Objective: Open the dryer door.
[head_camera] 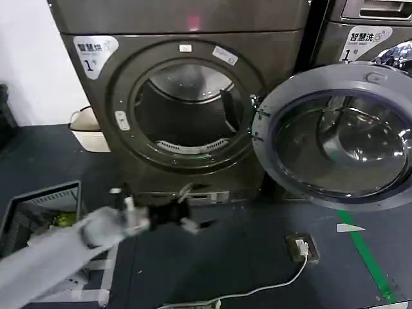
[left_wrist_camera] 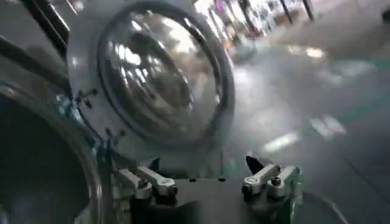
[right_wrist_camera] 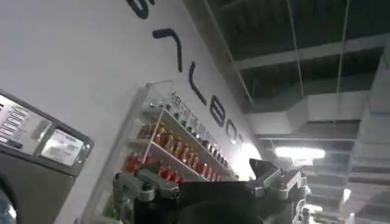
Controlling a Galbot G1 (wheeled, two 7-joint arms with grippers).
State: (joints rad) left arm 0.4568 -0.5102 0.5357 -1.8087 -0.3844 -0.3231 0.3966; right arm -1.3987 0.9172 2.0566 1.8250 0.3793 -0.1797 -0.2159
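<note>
Standing swung fully open to the right, the dryer door (head_camera: pixel 335 138) shows its grey back; left gripper (head_camera: pixel 183 215) open, empty, above dark floor (head_camera: pixel 257 270).

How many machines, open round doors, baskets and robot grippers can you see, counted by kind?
Machines: 2, the dryer and its neighbour
Open round doors: 1, the dryer door
Baskets: 2
Grippers: 2, left gripper, right gripper
Total: 7

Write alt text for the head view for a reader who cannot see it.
The dryer door stands swung wide open to the right of the dryer, baring the dark drum. The left gripper hangs low before the machine, holding nothing; a basket sits at left.
</note>
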